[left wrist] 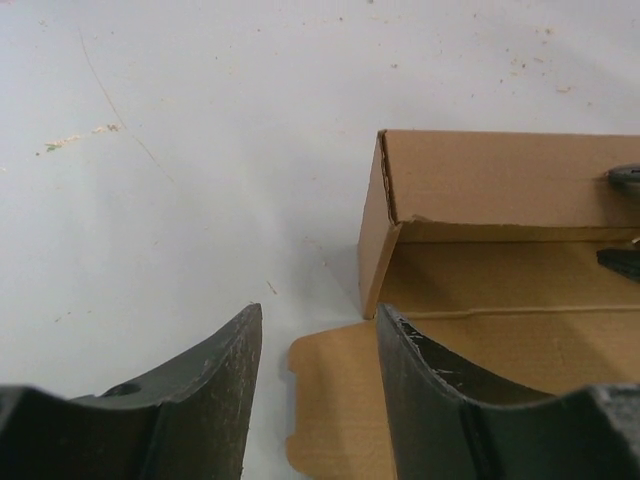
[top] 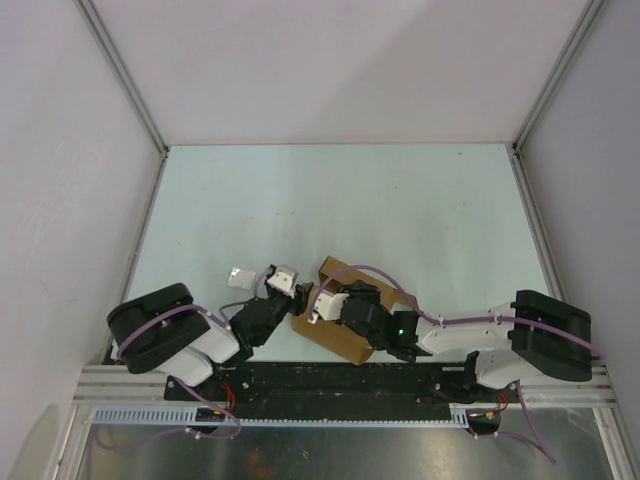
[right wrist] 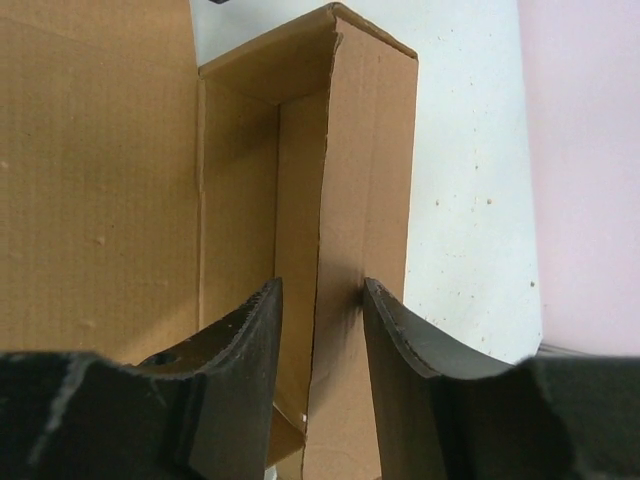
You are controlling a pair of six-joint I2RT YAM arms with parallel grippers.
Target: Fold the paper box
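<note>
Now: 1 left gripper, jaws apart and empty, by a flat flap of the paper box. 1 right gripper, jaws parted astride an upright box wall, not pinching. Overhead view only: box at middle of worktop near edge.

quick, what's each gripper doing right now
left gripper: open, holding nothing, at the box flap
right gripper: open, fingers astride a box wall, not clamped
</note>
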